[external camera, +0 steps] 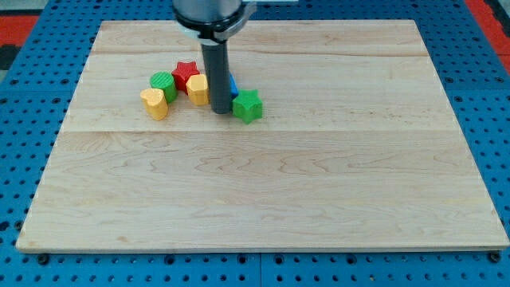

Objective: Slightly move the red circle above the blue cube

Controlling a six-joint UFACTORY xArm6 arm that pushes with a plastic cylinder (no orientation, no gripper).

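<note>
My tip (221,111) rests on the board in a cluster of blocks at the view's upper left. A sliver of a blue block (233,84) shows just behind the rod on its right; its shape is mostly hidden. No red circle shows; the only red block is a red star (186,72) at the view's upper left of the rod. A yellow hexagon (198,90) touches the rod's left side. A green star (248,105) sits just right of my tip.
A green cylinder (163,82) and a yellow heart (154,103) sit at the left of the cluster. The wooden board (263,191) lies on a blue perforated table (24,159).
</note>
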